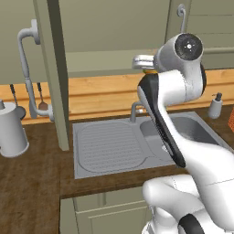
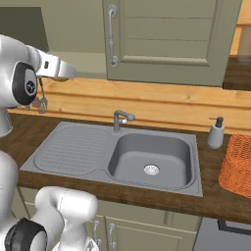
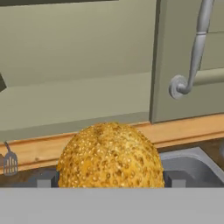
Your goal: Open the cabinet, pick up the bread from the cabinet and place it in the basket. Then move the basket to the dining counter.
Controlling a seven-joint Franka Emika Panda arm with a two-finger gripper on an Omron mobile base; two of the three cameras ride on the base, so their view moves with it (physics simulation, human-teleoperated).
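Since the cabinet (image 1: 55,77) door is swung open, that first step looks done. The bread (image 3: 110,155) is seen between the two tips of the claw (image 3: 109,179), which seem clamped on its sides, out over the worktop (image 2: 147,196). Dropping it into the basket (image 2: 238,164) and moving the basket are left.

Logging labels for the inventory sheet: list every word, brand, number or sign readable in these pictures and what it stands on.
None can be read.
Soap dispenser: plain, no label.
Grey kettle: no markings.
Cabinet doors: bare panels.
Basket and bread: no tags or print.
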